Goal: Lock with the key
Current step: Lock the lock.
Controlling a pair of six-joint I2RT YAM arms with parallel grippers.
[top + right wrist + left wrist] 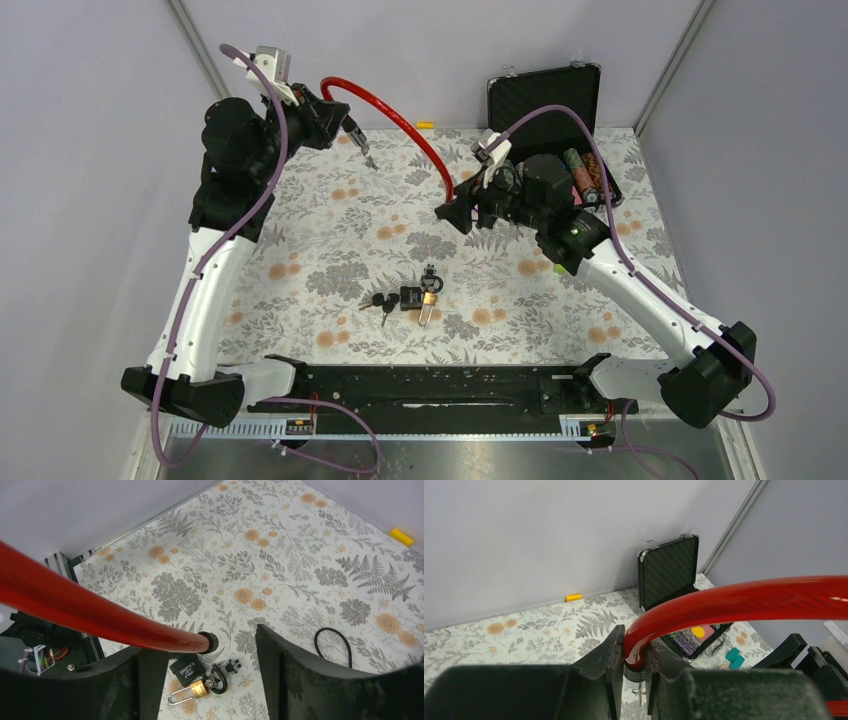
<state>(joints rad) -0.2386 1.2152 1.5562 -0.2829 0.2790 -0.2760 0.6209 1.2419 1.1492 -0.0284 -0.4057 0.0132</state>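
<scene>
Clamping the red cable [400, 115] with your left tool [635, 652], right tool [210, 650] apart around its free end, you likely next close there

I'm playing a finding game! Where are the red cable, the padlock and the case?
Red cable [749, 597]: left wrist view, its thick middle.
Padlock [186, 669]: right wrist view, black body.
Case [545, 100]: top view, open lid.
</scene>
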